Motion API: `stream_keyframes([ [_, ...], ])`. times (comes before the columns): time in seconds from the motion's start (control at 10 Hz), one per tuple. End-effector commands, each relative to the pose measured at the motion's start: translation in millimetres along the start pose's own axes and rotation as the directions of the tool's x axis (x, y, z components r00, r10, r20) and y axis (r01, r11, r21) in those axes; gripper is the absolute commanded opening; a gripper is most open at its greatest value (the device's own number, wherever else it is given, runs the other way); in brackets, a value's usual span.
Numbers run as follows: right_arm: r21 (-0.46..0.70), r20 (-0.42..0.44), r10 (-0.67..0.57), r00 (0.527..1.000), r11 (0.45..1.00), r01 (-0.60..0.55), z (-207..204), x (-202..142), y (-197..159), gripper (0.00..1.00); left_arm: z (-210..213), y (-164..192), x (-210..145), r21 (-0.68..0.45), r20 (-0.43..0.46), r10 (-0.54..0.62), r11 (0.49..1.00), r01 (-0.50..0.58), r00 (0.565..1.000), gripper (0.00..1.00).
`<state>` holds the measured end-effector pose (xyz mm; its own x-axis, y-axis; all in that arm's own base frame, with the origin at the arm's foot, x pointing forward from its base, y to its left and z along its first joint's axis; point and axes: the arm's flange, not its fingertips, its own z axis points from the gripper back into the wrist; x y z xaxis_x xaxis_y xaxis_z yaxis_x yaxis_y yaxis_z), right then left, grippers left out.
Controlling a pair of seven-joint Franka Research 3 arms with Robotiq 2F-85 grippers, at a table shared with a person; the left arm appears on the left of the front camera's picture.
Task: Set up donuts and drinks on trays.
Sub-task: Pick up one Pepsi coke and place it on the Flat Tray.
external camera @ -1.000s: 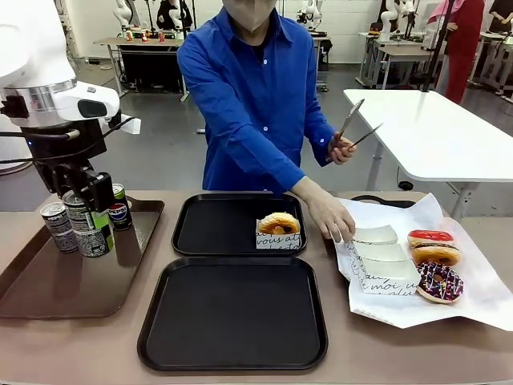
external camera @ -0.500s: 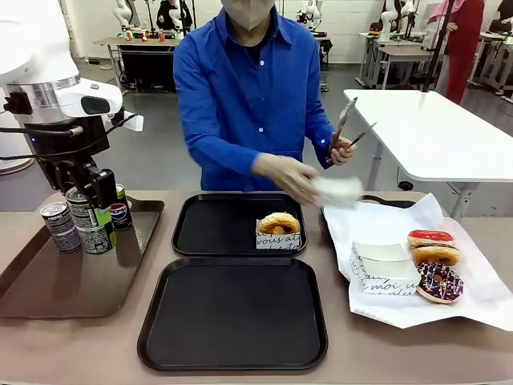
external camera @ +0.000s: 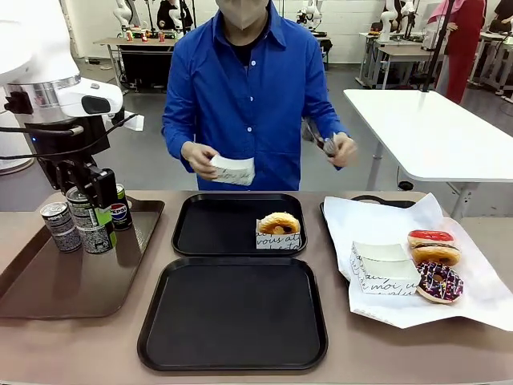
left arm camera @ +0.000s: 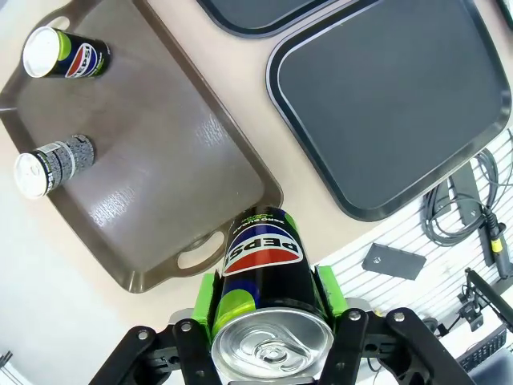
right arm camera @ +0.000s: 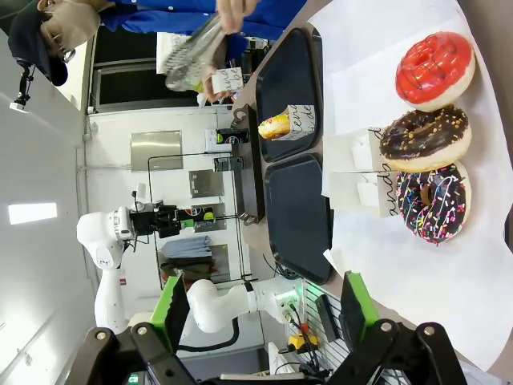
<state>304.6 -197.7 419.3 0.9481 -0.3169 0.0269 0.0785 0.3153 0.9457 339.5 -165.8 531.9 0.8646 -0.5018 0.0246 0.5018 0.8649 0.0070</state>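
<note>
Within left tool (left arm camera: pixel 268 295), can (left arm camera: pixel 263 255) upright.

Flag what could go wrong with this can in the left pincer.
The left pincer holds the Pepsi can close to a grey can and another Pepsi can on the brown tray; a sideways swing could topple them. The person's hand hovers by the far black tray, so a delivery there might meet it.

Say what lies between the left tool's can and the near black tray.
Front view: beyond the can, the brown tray's floor and rim, then bare table.
</note>
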Motion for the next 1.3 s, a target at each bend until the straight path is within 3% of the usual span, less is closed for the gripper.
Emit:
stream_keyframes([
  [0.0, 0.011, 0.003, 0.002, 1.0, 1.0, -0.002, -1, 1, 1, 1.0, -4, -2, 15, 0.014, 0.001, -0.018, 1.0, 0.018, 1.0, 0.59],
  [0.3, 0.011, 0.003, 0.002, 1.0, 1.0, -0.002, -1, 1, 1, 1.0, -19, -6, 53, -0.017, -0.023, -0.011, 1.0, 0.011, 1.0, 0.59],
  [0.6, 0.011, 0.003, 0.002, 1.0, 1.0, -0.002, -1, 1, 1, 1.0, -33, -3, 88, -0.022, 0.076, 0.049, 0.999, -0.047, 0.996, 0.59],
  [1.2, 0.011, 0.003, 0.002, 1.0, 1.0, -0.002, -1, 1, 1, 1.0, -80, -12, 167, -0.017, 0.072, 0.05, 0.999, -0.049, 0.996, 0.59],
])
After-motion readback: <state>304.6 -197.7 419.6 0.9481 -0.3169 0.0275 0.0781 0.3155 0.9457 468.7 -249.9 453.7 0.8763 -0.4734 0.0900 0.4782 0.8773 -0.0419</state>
